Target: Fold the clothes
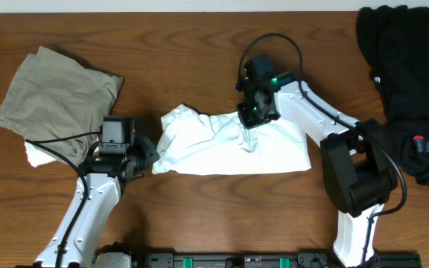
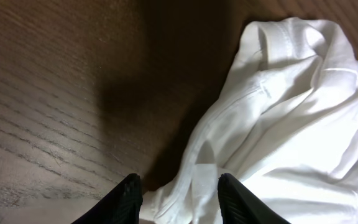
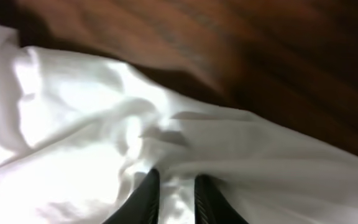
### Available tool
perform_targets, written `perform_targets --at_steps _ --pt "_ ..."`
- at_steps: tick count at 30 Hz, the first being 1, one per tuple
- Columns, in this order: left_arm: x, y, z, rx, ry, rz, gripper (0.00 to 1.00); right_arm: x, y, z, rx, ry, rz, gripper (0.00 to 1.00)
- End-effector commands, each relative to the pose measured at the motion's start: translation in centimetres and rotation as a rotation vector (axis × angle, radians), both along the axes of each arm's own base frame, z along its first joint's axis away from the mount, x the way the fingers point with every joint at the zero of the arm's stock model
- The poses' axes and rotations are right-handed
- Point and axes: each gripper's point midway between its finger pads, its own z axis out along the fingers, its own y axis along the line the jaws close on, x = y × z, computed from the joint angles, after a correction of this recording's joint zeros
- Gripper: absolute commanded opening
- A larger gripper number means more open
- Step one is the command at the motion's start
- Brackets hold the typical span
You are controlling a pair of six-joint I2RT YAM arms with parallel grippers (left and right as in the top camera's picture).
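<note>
White T-shirt [image 1: 199, 149] crumpled, right tool [image 3: 176, 190] slightly open over it

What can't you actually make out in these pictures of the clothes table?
- The white T-shirt: any print, in every view; its own folds hide it.
- A white cloth at left, overhead: mostly under the khaki garment.
- The black clothes, overhead: cut off by the right edge, too dark to count pieces.
- The right hand on the T-shirt, right wrist view: blur and glare wash out the fabric.
</note>
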Motion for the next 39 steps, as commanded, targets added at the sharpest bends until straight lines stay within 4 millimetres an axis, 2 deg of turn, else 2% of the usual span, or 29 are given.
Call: perform_targets --at_steps 1,7,10,13,15,18,22,25,28,32,36,39 --pt "-0.1 0.4 0.1 0.018 -0.007 -0.005 0.43 -0.4 0.8 0.0 0.025 0.005 0.040 0.20" --pt "-0.1 0.4 0.1 0.018 -0.007 -0.005 0.43 -1.3 0.3 -0.3 0.006 0.045 0.034 0.27" --pt "-0.1 0.4 0.1 0.018 -0.007 -0.005 0.43 -1.8 0.0 -0.3 -0.004 0.068 0.033 0.25" --pt "-0.1 0.4 0.1 0.018 -0.007 -0.005 0.43 -1.5 0.2 0.2 0.004 0.053 0.034 0.25" --pt "-0.1 0.4 0.1 0.018 -0.007 -0.005 0.43 -1.0 0.6 1.8 0.024 0.026 0.045 0.27" --pt "-0.1 0.4 0.1 0.018 -0.007 -0.005 0.43 0.2 0.9 5.8 0.050 -0.066 0.064 0.27" --pt "-0.1 0.4 0.1 0.018 -0.007 -0.005 0.43 1.9 -0.6 10.6 0.022 -0.214 0.019 0.28" --pt "-0.1 0.4 0.1 0.019 -0.007 -0.005 0.43 2.4 -1.7 11.9 0.013 -0.249 -0.012 0.26" --pt "-0.1 0.4 0.1 0.018 -0.008 -0.005 0.43 2.5 -2.8 10.6 -0.015 -0.218 -0.037 0.25" --pt "-0.1 0.4 0.1 0.018 -0.007 -0.005 0.43 1.7 -4.9 6.3 -0.094 -0.122 -0.123 0.22" --pt "-0.1 0.4 0.1 0.018 -0.007 -0.005 0.43 0.0 -5.6 1.6 -0.143 -0.001 -0.132 0.20" --pt "-0.1 0.4 0.1 0.018 -0.007 -0.005 0.44 -1.2 -5.5 -0.7 -0.157 0.066 -0.123 0.19"
